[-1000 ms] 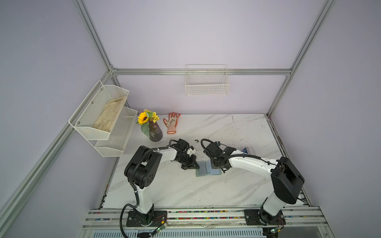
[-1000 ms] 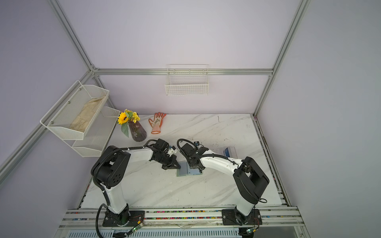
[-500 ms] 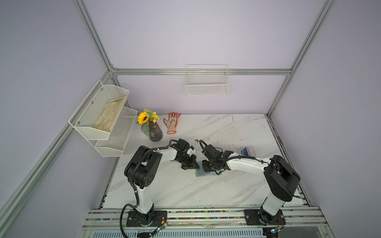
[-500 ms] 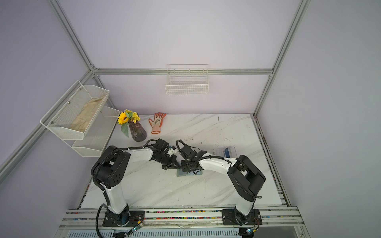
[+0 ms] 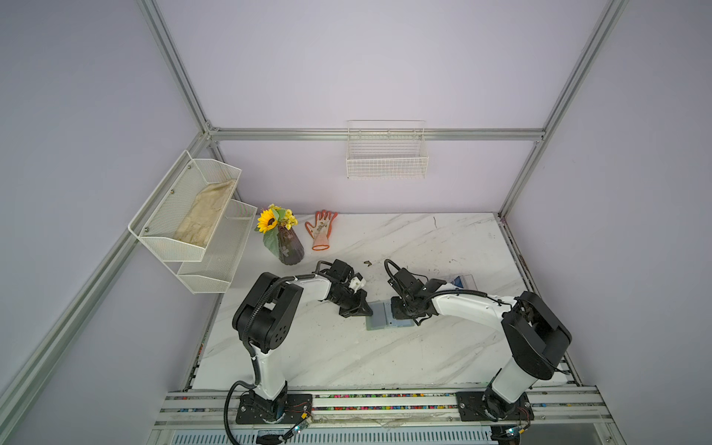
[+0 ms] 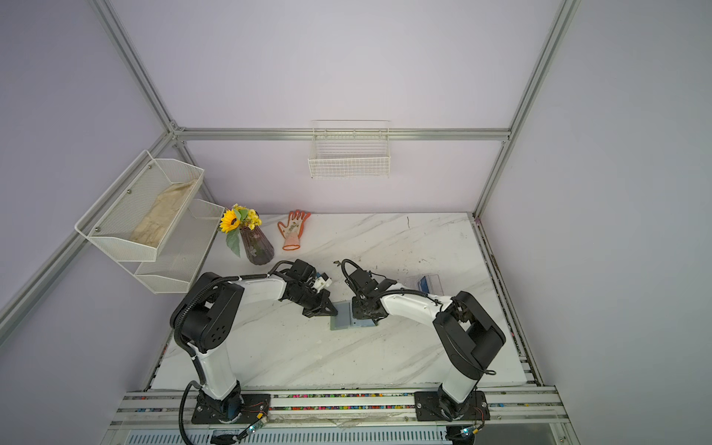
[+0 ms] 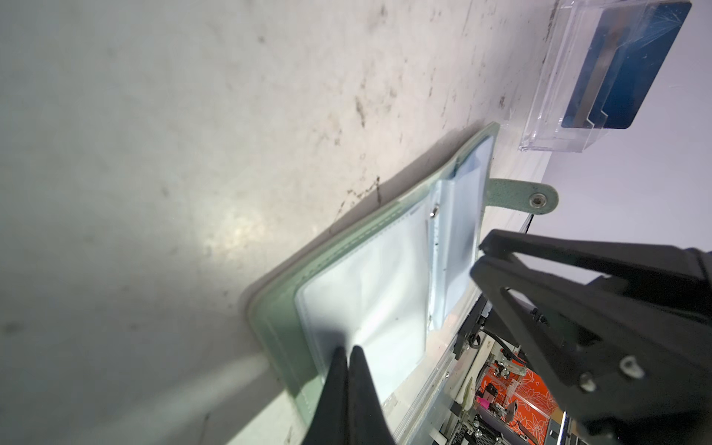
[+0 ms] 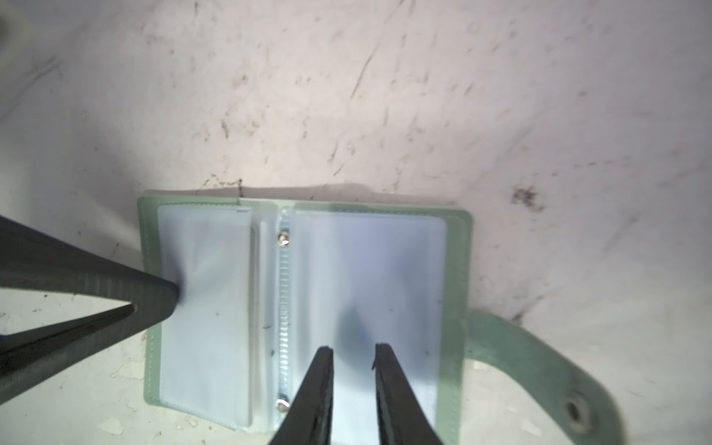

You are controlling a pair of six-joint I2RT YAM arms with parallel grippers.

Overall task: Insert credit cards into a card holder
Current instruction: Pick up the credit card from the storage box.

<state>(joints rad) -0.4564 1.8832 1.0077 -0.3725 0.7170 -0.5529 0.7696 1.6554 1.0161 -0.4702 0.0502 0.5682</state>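
Closest to me, around the middle of the table (image 5: 346, 366), the card holder (image 8: 304, 300) lies spread open and flat, clear sleeves up. The right arm stretched farther across it towards the left arm half a second ago; now it has drawn back. The right gripper (image 8: 352, 350) sits over the right-hand page with its jaws a little apart and nothing between them. Whether the tips touch the plastic I cannot tell. The left gripper (image 7: 348, 354) has not budged: its jaws are pressed together and the tip bears on the outer part of the left-hand page, pinning it. So the holder looks ready, but no card is in hand and the sleeves I can see look empty; fetching one seems the next job. The snap tab (image 7: 524, 196) sticks out from the holder's right side towards the clear box (image 7: 547, 127), which stands farther back near the right edge with a blue card (image 7: 632, 65) upright inside. The box's walls may hinder the pick. By the far left corner stand a vase (image 5: 289, 246) and a glove (image 5: 321, 231), well clear. On the walls hang mesh shelves (image 5: 185, 215) and a wire basket (image 5: 387, 162).
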